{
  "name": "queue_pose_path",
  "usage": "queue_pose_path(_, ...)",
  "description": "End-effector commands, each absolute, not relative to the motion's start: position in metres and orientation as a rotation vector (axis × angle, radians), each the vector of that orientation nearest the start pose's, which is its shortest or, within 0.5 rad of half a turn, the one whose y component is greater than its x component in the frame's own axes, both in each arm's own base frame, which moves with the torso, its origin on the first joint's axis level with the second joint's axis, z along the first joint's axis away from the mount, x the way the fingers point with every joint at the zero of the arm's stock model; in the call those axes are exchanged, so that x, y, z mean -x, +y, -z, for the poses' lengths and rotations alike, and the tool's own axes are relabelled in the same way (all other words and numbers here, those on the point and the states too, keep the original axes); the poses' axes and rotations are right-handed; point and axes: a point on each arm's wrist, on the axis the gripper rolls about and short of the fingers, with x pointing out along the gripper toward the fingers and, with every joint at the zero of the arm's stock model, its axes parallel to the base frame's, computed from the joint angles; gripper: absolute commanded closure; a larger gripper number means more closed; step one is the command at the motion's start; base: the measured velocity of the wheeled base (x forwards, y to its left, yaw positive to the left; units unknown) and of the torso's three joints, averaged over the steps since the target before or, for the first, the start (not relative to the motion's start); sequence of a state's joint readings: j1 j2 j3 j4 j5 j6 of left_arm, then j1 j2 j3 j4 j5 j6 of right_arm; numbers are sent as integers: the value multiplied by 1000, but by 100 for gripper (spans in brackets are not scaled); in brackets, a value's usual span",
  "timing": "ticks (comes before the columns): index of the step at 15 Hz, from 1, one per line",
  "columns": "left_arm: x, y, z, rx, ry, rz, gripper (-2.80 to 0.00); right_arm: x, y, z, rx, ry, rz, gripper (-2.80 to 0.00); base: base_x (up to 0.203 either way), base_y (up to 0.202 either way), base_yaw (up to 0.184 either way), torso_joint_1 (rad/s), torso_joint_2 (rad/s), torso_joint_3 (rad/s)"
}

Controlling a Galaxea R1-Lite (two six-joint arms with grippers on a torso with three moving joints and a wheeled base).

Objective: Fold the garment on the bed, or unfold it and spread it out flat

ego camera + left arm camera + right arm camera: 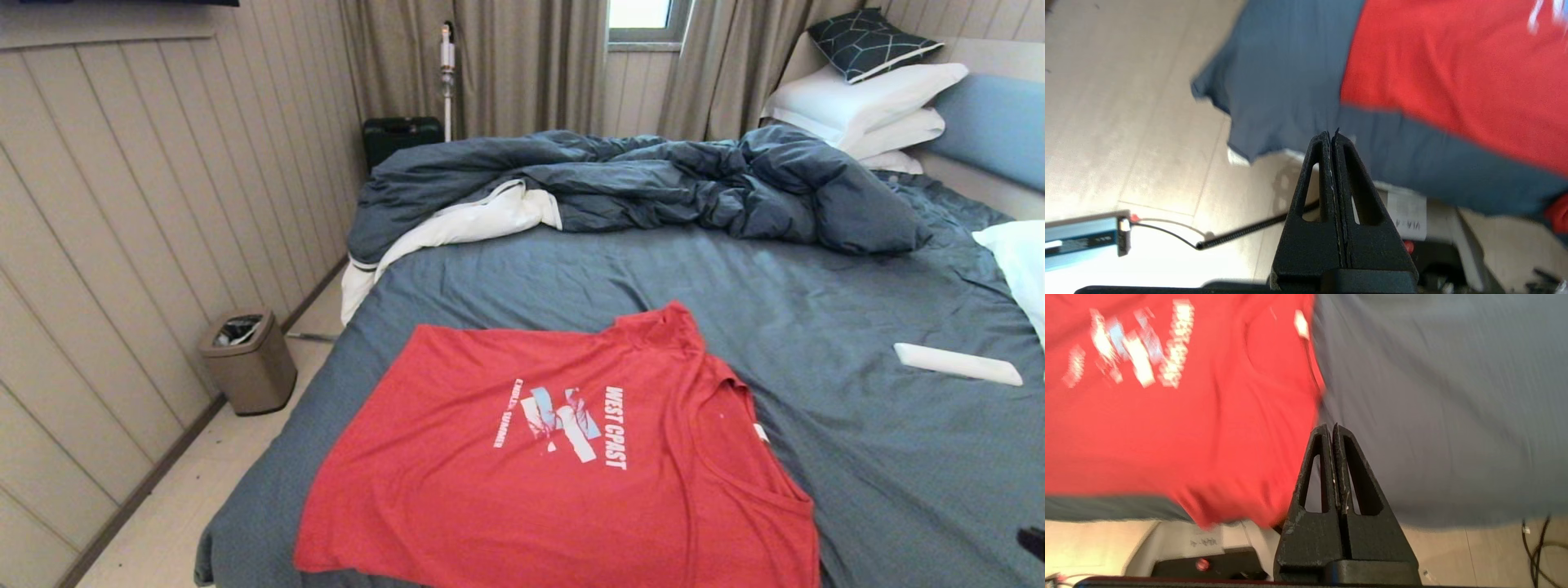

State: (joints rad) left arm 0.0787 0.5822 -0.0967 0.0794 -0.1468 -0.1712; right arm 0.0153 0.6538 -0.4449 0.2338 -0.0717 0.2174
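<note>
The garment (555,457), a red T-shirt with white lettering, lies spread print-up on the near part of the bed (816,310), its neck toward the right. One corner droops over the bed's near edge (1229,510). Only the tip of my right gripper shows in the head view. My left gripper (1332,134) hangs shut and empty off the bed's near left corner (1290,73), apart from the garment (1453,73). My right gripper (1329,426) is also shut with nothing in it, in front of the near edge by the garment's (1167,437) right side, over the sheet (1433,416).
A rumpled dark blue duvet (653,180) covers the far half of the bed. White pillows (865,102) and a dark cushion (869,41) are stacked at the far right. A flat white object (955,363) lies on the sheet at right. A bin (249,359) stands on the floor at left; cables (1241,232) run on the floor.
</note>
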Motion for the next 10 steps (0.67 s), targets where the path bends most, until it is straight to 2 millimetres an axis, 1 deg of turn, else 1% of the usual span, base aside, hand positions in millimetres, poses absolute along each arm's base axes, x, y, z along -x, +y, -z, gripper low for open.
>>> queue_pose_path(1,-11,-3,-76,230,534,38,0,-2,-2,-147,-202,316,111,0,0,0,0,0,0,0)
queue_pose_path(2,-8,-3,-72,224,526,53,0,6,-2,-134,-202,319,125,0,0,0,0,0,0,0)
queue_pose_path(4,-4,-4,-72,193,464,72,0,16,-1,-110,-204,330,147,0,0,0,0,0,0,0)
queue_pose_path(6,1,-4,-72,165,393,89,0,24,-1,-92,-200,297,146,0,0,0,0,0,0,0)
queue_pose_path(8,7,-5,-71,146,314,97,0,30,-1,-73,-182,245,136,0,0,0,0,0,0,0)
queue_pose_path(9,10,-5,-71,133,264,100,0,30,-1,-59,-158,253,128,0,0,0,0,0,0,0)
queue_pose_path(10,13,-5,-70,118,219,101,0,29,-1,-49,-137,284,121,0,0,0,0,0,0,0)
